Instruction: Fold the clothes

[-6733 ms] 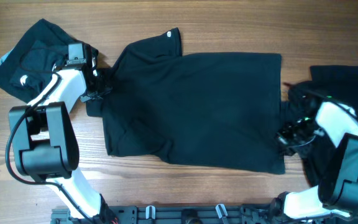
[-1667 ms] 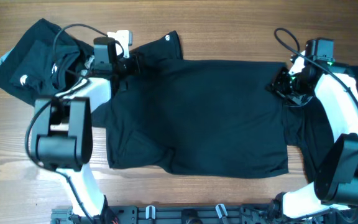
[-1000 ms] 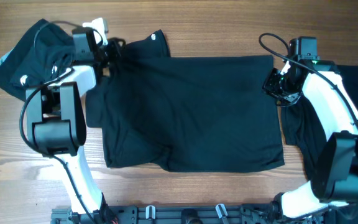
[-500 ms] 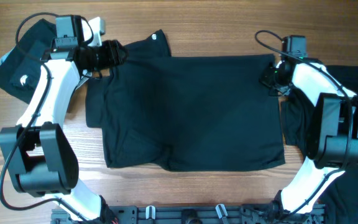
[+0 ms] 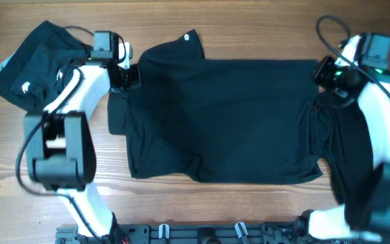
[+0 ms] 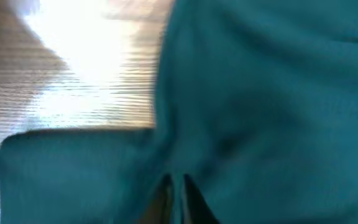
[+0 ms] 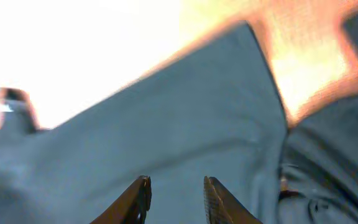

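Observation:
A black T-shirt (image 5: 222, 122) lies spread flat across the middle of the wooden table, its collar end to the left. My left gripper (image 5: 128, 76) sits at its upper left edge by the sleeve. In the left wrist view the jaws (image 6: 176, 180) are pressed together on puckered fabric (image 6: 260, 93). My right gripper (image 5: 325, 73) is at the shirt's upper right corner. In the right wrist view its fingers (image 7: 176, 182) stand apart over the flat cloth (image 7: 166, 124), and nothing is pinched between them.
A second crumpled black garment (image 5: 26, 61) with small white marks lies at the far left. Another black garment (image 5: 378, 149) lies at the right edge under my right arm. Bare wood (image 5: 46, 169) shows at front left. A dark rail (image 5: 202, 234) runs along the front edge.
The spread shirt has slid a little to the right. Both grippers moved right with it. The left jaws closed; the right jaws came apart.

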Robot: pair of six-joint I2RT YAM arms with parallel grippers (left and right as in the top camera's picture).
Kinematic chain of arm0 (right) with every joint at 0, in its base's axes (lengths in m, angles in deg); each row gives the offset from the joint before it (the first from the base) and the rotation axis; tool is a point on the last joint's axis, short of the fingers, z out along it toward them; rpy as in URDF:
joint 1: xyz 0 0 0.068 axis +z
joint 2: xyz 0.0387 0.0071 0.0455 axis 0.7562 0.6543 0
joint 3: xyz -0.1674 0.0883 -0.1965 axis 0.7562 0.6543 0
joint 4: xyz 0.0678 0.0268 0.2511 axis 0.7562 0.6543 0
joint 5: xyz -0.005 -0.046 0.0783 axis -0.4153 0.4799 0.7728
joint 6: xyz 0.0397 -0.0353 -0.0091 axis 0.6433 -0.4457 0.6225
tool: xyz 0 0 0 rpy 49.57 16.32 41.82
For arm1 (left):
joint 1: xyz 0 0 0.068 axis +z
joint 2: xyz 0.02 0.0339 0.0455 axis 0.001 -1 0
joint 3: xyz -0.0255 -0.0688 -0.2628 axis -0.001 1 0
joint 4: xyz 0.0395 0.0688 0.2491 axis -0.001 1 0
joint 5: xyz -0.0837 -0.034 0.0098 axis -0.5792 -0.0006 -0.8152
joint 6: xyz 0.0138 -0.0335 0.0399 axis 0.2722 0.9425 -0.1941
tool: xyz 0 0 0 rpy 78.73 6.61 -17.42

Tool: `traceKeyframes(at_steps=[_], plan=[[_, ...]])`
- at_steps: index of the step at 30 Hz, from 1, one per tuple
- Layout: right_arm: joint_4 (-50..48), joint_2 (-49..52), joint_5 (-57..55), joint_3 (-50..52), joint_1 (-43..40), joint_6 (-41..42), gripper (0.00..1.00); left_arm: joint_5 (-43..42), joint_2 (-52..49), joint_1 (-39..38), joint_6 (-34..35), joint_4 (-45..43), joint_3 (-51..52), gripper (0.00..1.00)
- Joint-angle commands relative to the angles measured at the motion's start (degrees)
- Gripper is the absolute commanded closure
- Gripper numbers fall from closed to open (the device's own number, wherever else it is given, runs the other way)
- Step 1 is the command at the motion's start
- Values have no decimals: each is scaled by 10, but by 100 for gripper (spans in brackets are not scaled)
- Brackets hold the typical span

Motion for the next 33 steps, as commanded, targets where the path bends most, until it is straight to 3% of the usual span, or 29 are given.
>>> traceKeyframes(at_steps=[1,7,11,15,20,26,29,33], plan=[[46,-46,35,-2,4,-11,66,61,-68,8,5,-38,9,96],[109,-30,14,3,33,-28,66,99,-98,34,44,-160,2,96],[101,-7,-57,19,69,-24,64,96,-97,36,66,-159,-50,88],[121,43,-102,43,70,48,65,46,-63,34,65,-78,-87,72],[105,139,-105,65,68,49,95,45,59,34,65,12,-88,69],[101,201,-179,65,22,94,95,45,166,34,65,187,-88,65],[140,180,-116,46,-23,71,93,45,170,34,65,267,-88,70],[147,56,16,45,-37,-37,80,47,179,34,76,344,-88,79]])
